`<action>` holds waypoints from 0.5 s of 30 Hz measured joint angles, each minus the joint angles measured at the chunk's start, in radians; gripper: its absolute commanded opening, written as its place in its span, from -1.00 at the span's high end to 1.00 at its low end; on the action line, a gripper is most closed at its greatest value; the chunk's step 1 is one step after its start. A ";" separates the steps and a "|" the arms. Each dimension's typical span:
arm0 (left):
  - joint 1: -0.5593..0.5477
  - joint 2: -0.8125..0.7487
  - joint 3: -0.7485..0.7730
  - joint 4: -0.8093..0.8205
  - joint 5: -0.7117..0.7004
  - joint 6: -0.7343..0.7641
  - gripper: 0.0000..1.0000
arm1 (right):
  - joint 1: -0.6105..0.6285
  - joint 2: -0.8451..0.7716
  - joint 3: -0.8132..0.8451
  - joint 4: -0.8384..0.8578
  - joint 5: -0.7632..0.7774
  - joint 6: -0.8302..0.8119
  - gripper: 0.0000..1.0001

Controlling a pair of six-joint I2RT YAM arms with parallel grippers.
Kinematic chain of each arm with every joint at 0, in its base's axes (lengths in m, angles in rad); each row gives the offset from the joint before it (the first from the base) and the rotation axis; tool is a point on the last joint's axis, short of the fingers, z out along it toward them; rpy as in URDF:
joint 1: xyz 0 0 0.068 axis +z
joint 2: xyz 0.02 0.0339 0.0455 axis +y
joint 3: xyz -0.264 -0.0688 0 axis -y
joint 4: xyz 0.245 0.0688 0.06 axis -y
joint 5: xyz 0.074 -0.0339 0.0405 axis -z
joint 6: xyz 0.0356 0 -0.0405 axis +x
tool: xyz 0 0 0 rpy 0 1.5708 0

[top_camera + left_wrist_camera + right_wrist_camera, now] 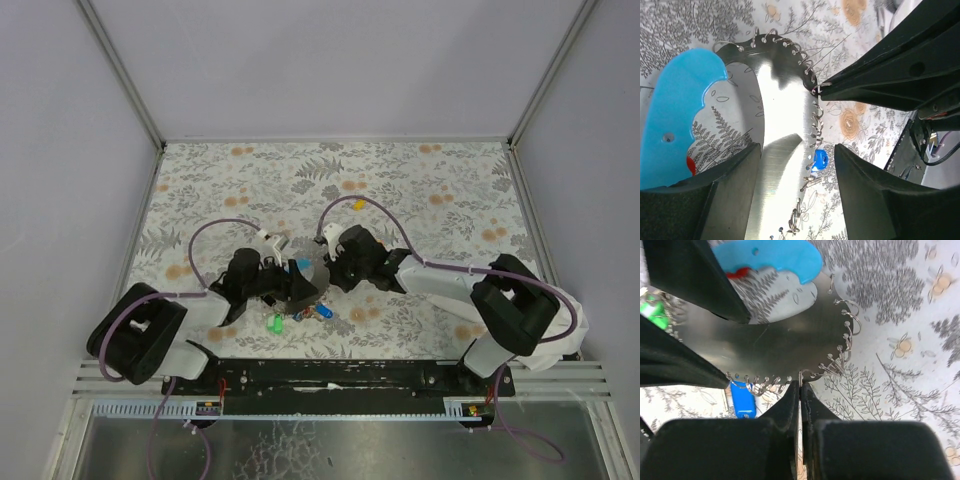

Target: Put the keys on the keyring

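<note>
The keyring [800, 373], a small silvery wire loop, sits right at the tips of the right gripper [800, 386], whose jaws are pressed together on it with no gap showing between them. From the left wrist view the same loop [825, 84] shows at the point of the right gripper's dark fingers.

This loop is one of a row of like wire loops [846, 335] strung along the outer rim of a curved metal plate [770, 347], which lies just ahead of the right fingertips. A blue key [742, 400] hangs off that rim, just beside the right gripper. Beyond the plate, on its far side from the right hand, a light-blue handle [775, 257] lies with a red key [737, 274] just under its edge. A green key [652, 310] shows at the frame's side, by the left arm's fingers.

The left gripper [797, 150] straddles the plate with its jaws apart. One finger lies against the plate's inner edge, while the other stands off the looped rim, with the blue key in that gap.

Both hands meet near the middle of the floral table [420, 200].
</note>
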 measured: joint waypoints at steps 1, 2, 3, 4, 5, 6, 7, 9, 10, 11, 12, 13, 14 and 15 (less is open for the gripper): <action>0.003 -0.021 -0.007 0.003 0.000 0.000 -0.19 | 0.000 -0.016 0.000 0.002 -0.007 -0.016 1.00; 0.006 -0.048 -0.015 0.007 0.000 0.000 -0.20 | 0.000 -0.037 0.000 0.009 -0.021 -0.041 1.00; 0.009 -0.066 -0.020 0.010 -0.001 0.000 -0.20 | 0.000 -0.051 0.000 0.014 -0.029 -0.057 1.00; 0.013 -0.086 -0.025 0.015 -0.001 0.000 -0.19 | 0.000 -0.070 -0.002 0.024 -0.042 -0.080 1.00; 0.018 -0.111 -0.029 0.019 -0.001 0.000 -0.20 | 0.000 -0.090 -0.008 0.034 -0.053 -0.100 1.00; 0.023 -0.137 -0.032 0.024 -0.001 0.001 -0.19 | 0.000 -0.106 -0.014 0.044 -0.061 -0.117 1.00; 0.027 -0.163 -0.035 0.031 0.000 0.002 -0.20 | 0.000 -0.127 -0.024 0.058 -0.072 -0.139 1.00; 0.037 -0.210 -0.044 0.048 0.002 0.003 -0.19 | 0.000 -0.171 -0.047 0.084 -0.087 -0.178 1.00; 0.043 -0.235 -0.051 0.062 0.003 0.004 -0.19 | 0.000 -0.193 -0.058 0.098 -0.096 -0.197 1.00; 0.049 -0.260 -0.060 0.080 0.003 0.005 -0.19 | 0.000 -0.211 -0.068 0.109 -0.103 -0.215 1.00; 0.054 -0.283 -0.068 0.098 0.005 0.005 -0.19 | 0.000 -0.230 -0.075 0.119 -0.109 -0.238 1.00; 0.058 -0.301 -0.075 0.119 0.008 0.005 -0.19 | 0.000 -0.246 -0.080 0.131 -0.120 -0.265 1.00; 0.059 -0.312 -0.080 0.135 0.011 0.005 -0.19 | 0.000 -0.261 -0.084 0.143 -0.132 -0.294 1.00; 0.063 -0.322 -0.084 0.160 0.019 0.005 -0.20 | 0.000 -0.273 -0.090 0.159 -0.144 -0.320 1.00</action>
